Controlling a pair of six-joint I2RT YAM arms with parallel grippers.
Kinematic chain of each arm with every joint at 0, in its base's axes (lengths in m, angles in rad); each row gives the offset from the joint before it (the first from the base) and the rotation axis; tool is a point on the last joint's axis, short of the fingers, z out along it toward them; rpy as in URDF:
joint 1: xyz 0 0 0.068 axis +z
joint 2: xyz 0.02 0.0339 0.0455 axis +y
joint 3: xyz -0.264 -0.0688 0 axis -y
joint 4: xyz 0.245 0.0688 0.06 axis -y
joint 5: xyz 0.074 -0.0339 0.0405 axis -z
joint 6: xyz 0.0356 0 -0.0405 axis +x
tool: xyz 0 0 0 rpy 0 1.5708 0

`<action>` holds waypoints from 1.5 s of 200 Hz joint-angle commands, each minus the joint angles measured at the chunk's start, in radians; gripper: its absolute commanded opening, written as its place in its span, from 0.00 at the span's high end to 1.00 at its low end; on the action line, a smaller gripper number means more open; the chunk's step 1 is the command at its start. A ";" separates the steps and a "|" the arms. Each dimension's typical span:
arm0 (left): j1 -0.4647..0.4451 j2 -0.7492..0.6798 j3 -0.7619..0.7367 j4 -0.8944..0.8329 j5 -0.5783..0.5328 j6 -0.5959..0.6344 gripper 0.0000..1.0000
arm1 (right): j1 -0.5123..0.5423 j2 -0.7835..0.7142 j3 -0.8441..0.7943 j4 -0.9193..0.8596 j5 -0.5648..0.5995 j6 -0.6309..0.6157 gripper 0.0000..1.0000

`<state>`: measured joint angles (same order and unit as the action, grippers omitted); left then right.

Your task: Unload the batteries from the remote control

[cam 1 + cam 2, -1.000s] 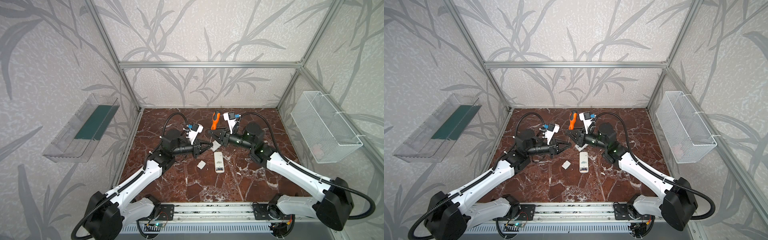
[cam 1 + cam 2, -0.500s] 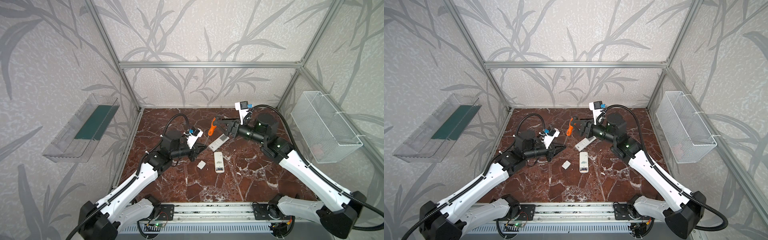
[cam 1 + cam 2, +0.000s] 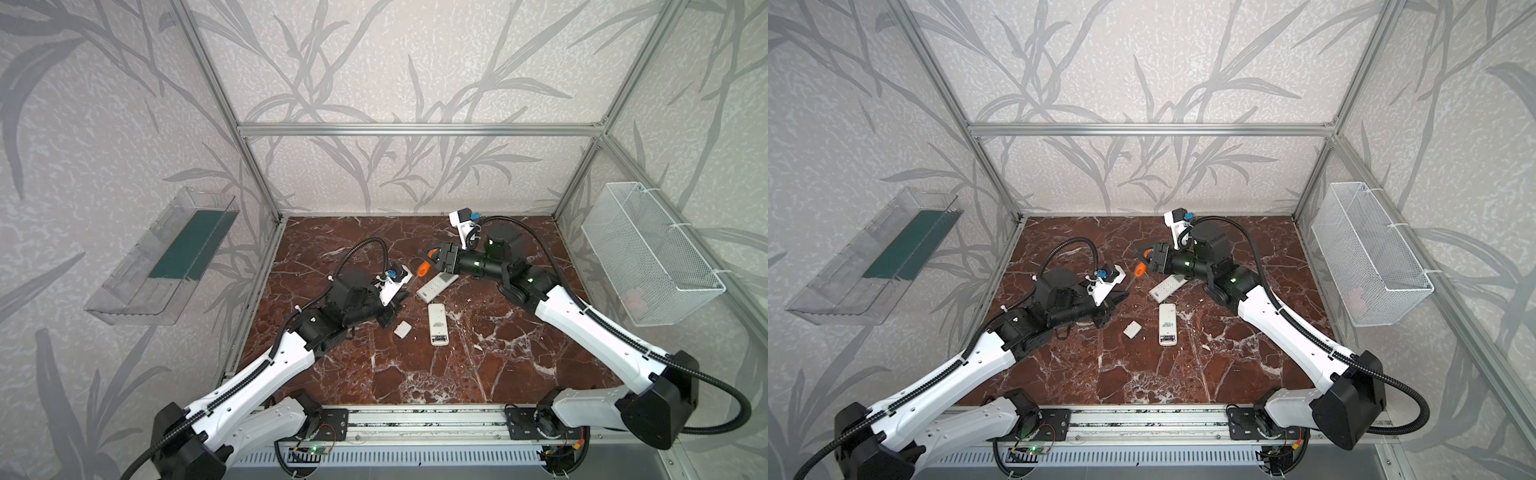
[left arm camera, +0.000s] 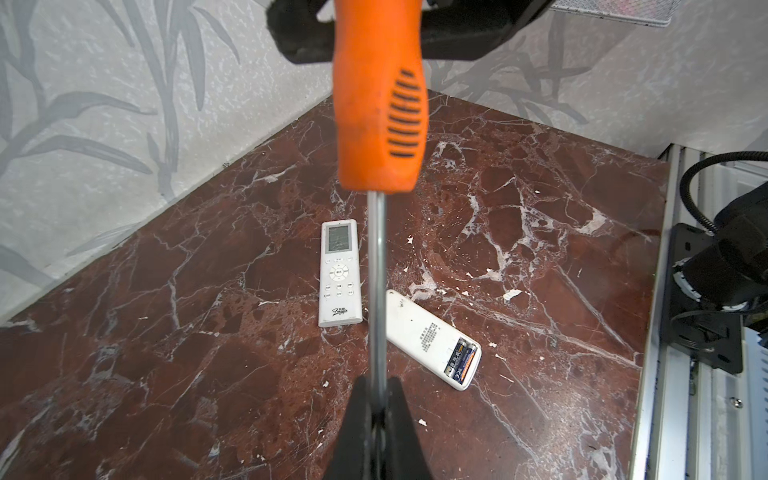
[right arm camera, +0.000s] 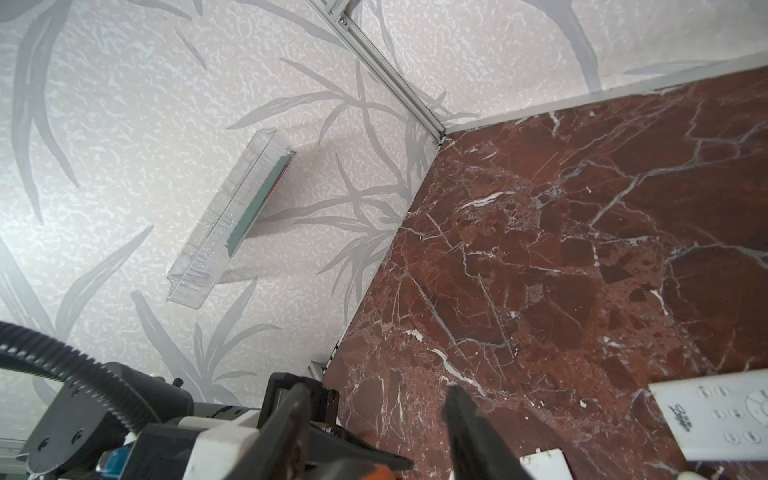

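Observation:
Two batteries [image 4: 461,361], dark with an orange stripe, sit in the open compartment of a white remote control [image 4: 428,338] that lies face down; in both top views it is the nearer remote [image 3: 438,324] [image 3: 1168,323]. My left gripper [image 4: 376,380] [image 3: 402,296] [image 3: 1121,296] is shut on the steel shaft of an orange-handled screwdriver [image 4: 380,104] [image 3: 422,270] [image 3: 1140,271], held above the floor. My right gripper [image 5: 376,399] [image 3: 428,262] [image 3: 1144,259] straddles the handle, its black jaws still part-open and closing.
A second white remote [image 3: 436,284] [image 4: 340,274] [image 5: 715,415] lies face up just behind the first. A small white cover [image 3: 402,329] [image 3: 1132,329] lies left of them. A wire basket [image 3: 648,257] hangs on the right wall, a clear tray [image 3: 166,257] on the left wall.
My right gripper left the face-up remote, which now lies on the floor, and came around the screwdriver handle. The left arm drew back slightly, still holding the shaft.

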<state>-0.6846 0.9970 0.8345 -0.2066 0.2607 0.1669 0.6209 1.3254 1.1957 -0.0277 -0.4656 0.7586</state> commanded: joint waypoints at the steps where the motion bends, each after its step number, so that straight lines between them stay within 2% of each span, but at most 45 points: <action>1: -0.013 -0.036 -0.011 0.060 -0.094 0.051 1.00 | 0.003 0.001 0.016 0.051 -0.017 0.034 0.62; 19: -0.018 -0.041 -0.021 0.076 -0.129 0.051 1.00 | 0.012 0.003 0.007 0.062 -0.008 0.048 0.75; 35: -0.024 -0.041 -0.025 0.080 -0.145 0.053 1.00 | 0.019 0.006 -0.002 0.082 -0.010 0.054 0.94; 43: -0.024 -0.044 -0.025 0.076 -0.136 0.055 1.00 | 0.019 0.008 -0.007 0.095 -0.017 0.050 1.00; 48: -0.024 -0.047 -0.025 0.072 -0.127 0.058 0.93 | 0.019 0.005 -0.011 0.101 -0.020 0.040 1.00; 69: -0.022 -0.089 -0.052 0.083 -0.136 0.012 0.52 | 0.017 -0.023 -0.021 0.101 -0.022 -0.073 1.00; 85: -0.015 -0.162 -0.106 0.138 -0.183 -0.084 0.35 | 0.015 -0.054 -0.030 0.090 -0.028 -0.197 1.00; 108: 0.008 -0.249 -0.153 0.177 -0.163 -0.184 0.21 | 0.013 -0.102 -0.041 0.025 -0.011 -0.354 1.00; 128: 0.035 -0.246 -0.143 0.160 -0.111 -0.293 0.19 | 0.015 -0.140 -0.065 -0.020 0.017 -0.433 1.00; 159: 0.038 -0.153 -0.127 0.211 0.170 -0.280 0.30 | 0.015 -0.158 -0.073 -0.027 -0.030 -0.450 1.00; 179: 0.037 -0.073 -0.095 0.224 0.289 -0.258 0.31 | 0.014 -0.157 -0.062 -0.039 -0.030 -0.438 1.00; 198: 0.036 -0.009 -0.058 0.215 0.346 -0.242 0.31 | 0.013 -0.154 -0.056 -0.034 -0.050 -0.429 1.00; 214: 0.034 0.019 -0.049 0.224 0.338 -0.225 0.37 | 0.014 -0.148 -0.054 -0.017 -0.084 -0.412 1.00; 233: 0.034 0.033 -0.045 0.232 0.303 -0.196 0.51 | 0.014 -0.136 -0.046 -0.005 -0.130 -0.387 1.00; 257: 0.034 0.042 -0.040 0.233 0.290 -0.174 0.83 | 0.013 -0.130 -0.039 0.001 -0.151 -0.359 1.00; 274: 0.034 0.040 -0.040 0.227 0.286 -0.167 0.98 | 0.013 -0.132 -0.041 0.014 -0.142 -0.334 1.00; 282: 0.034 0.035 -0.041 0.224 0.276 -0.167 1.00 | 0.013 -0.133 -0.041 0.014 -0.126 -0.315 0.88; 291: 0.034 0.025 -0.047 0.225 0.259 -0.168 1.00 | 0.013 -0.136 -0.044 0.010 -0.099 -0.286 0.64; 300: 0.034 0.012 -0.056 0.233 0.235 -0.170 1.00 | 0.015 -0.143 -0.057 0.004 -0.054 -0.244 0.52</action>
<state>-0.6621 1.0382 0.7658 0.0029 0.5625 0.0082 0.6285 1.2026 1.1267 -0.0555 -0.5583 0.4267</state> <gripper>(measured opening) 0.053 0.346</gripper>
